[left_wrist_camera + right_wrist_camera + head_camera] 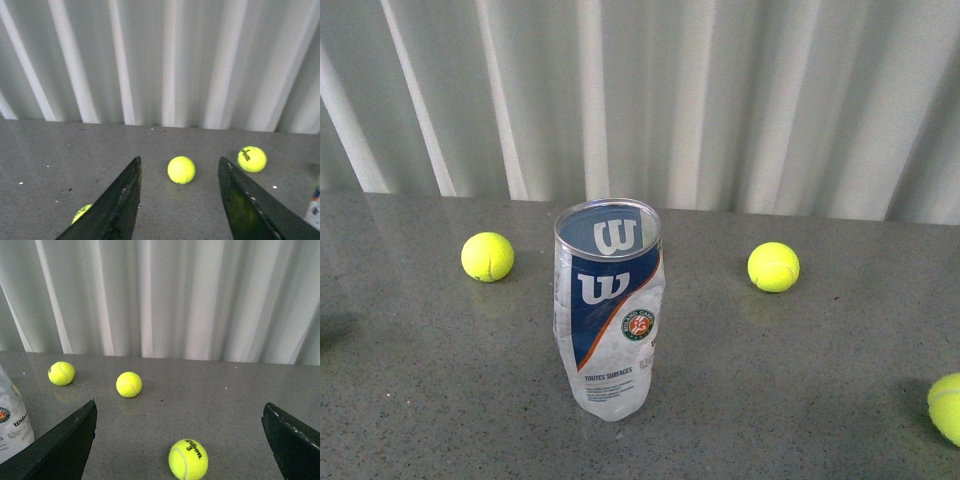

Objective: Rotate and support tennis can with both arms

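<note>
In the front view, the clear plastic tennis can (608,318) stands upright near the middle of the grey speckled surface (440,400), its open mouth up. Its blue-and-white label bears a white Wilson "W", an orange stripe, a round red-green Roland Garros badge and the words "TOUTES SURFACES". One yellow-green tennis ball (488,256) lies to its left, a second yellow-green ball (773,267) to its right, and a third ball (947,407) sits at the right edge. White pleated curtains (720,100) hang behind. Neither arm shows here.

In the left wrist view, the left gripper (180,192) has its black fingers (120,200) spread wide and empty, a ball between them further off.

In the right wrist view, the right gripper (180,437) has its fingers (65,445) wide apart, holding nothing; a ball printed "Wilson 3" (188,459) lies between them, and the can's label shows at the edge
</note>
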Controlling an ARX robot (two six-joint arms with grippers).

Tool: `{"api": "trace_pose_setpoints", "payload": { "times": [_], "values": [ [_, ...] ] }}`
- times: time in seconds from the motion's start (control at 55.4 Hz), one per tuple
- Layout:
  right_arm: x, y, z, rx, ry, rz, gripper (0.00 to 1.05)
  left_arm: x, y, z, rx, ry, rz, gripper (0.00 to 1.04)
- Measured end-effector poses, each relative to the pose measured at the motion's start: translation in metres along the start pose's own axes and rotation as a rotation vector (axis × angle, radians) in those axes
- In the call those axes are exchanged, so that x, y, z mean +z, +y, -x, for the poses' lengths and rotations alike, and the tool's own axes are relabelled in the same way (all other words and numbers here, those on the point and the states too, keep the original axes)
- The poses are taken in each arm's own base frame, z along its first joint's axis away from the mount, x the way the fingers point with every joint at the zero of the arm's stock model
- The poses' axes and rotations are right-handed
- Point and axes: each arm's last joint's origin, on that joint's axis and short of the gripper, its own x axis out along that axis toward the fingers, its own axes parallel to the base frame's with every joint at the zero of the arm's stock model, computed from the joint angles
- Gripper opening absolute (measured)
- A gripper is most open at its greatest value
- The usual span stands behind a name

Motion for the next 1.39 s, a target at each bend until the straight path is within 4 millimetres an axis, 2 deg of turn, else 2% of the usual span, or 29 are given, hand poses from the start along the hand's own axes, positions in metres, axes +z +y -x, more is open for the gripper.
{"api": "trace_pose_setpoints", "payload": {
  "times": [0.253, 0.632, 0.994, 1.391],
  "values": [
    [0.000, 0.000, 0.000, -0.002, 0.000, 0.000, 0.98, -0.027, -0.002, 0.021, -0.009, 0.009, 0.027, 0.03],
    [0.000, 0.000, 0.000, -0.002, 0.000, 0.000, 0.98, -0.049, -0.002, 0.046, -0.009, 0.006, 0.038, 0.04],
    [0.000, 0.000, 0.000, -0.002, 0.000, 0.000, 0.98, -0.059, -0.003, 0.059, -0.009, -0.001, 0.040, 0.04],
    [0.000, 0.000, 0.000, -0.002, 0.000, 0.000, 0.98, -0.057, -0.002, 0.068, -0.009, -0.027, 0.041, 0.04]
  ]
}}
